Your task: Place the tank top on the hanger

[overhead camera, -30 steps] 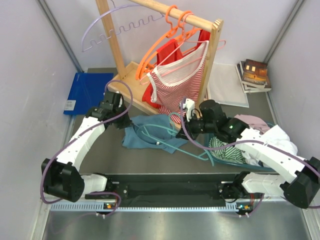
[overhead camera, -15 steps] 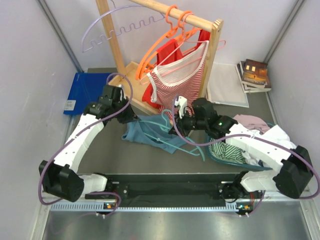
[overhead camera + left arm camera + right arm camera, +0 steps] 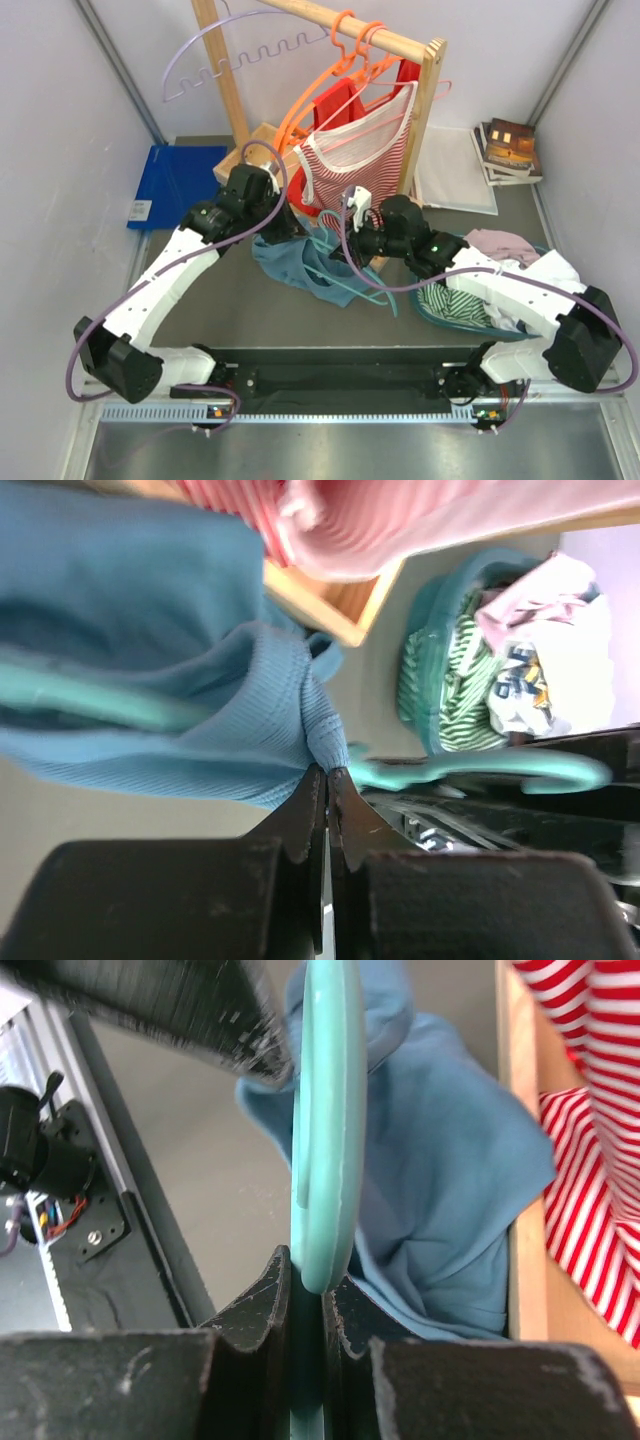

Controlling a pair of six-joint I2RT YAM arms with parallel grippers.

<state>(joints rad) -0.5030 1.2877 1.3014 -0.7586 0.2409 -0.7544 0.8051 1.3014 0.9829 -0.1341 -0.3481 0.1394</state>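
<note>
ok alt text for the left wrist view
Black jaws shut on a fold of the blue tank top, with the teal hanger running across. A laundry basket sits at right, a striped top above.

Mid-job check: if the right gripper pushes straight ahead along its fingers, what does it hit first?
Apart from the hanger it clamps, the right gripper would probably meet the bunched tank top first, lying just ahead. How far off is unclear.

tank top (image 3: 285,262): teal-blue, crumpled | hanger (image 3: 325,1110): teal-green, partly covered by top
</note>
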